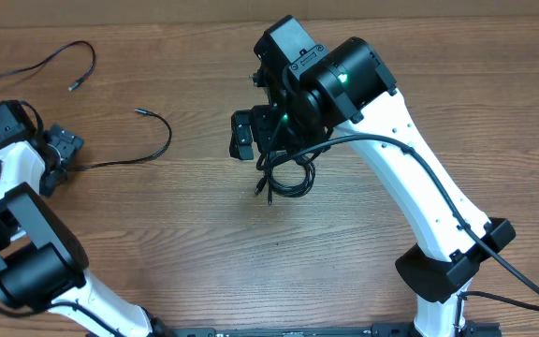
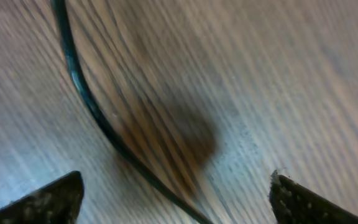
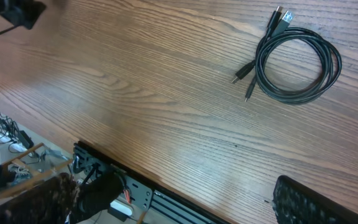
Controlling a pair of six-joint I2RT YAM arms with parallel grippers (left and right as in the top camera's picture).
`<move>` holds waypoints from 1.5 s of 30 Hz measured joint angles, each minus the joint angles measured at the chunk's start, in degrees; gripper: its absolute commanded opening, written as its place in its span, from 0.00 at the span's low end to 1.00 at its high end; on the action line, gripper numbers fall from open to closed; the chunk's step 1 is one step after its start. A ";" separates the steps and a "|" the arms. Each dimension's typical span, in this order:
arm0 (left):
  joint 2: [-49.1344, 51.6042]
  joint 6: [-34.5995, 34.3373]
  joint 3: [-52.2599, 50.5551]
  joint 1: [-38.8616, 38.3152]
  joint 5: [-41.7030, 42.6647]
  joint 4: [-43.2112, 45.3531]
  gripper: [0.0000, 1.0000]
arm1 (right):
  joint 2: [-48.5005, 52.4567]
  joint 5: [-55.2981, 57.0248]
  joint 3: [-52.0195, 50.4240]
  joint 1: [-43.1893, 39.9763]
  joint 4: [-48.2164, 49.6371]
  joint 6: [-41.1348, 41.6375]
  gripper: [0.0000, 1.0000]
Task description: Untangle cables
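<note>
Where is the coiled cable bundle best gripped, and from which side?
Grip the loose plug end sticking out of the coiled cable bundle, not the ring. Come from above, across the cord: the bundle lies flat on the table, and that end points free of the loops.

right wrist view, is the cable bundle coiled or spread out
Coiled: the bundle lies in one tight round loop, with its plugs poking out at the side.
</note>
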 measured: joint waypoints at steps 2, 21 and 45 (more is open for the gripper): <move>2.71 0.35 0.00 0.00 -0.02 0.26 0.51 | 0.00 0.00 0.00 0.00 0.00 0.02 1.00; 5.38 -4.72 10.60 2.16 20.20 3.56 0.04 | 0.00 -0.22 0.00 0.00 -0.02 0.02 1.00; 9.18 9.53 23.02 1.68 31.67 -8.55 0.63 | 0.00 -1.25 0.00 0.00 -0.02 0.02 1.00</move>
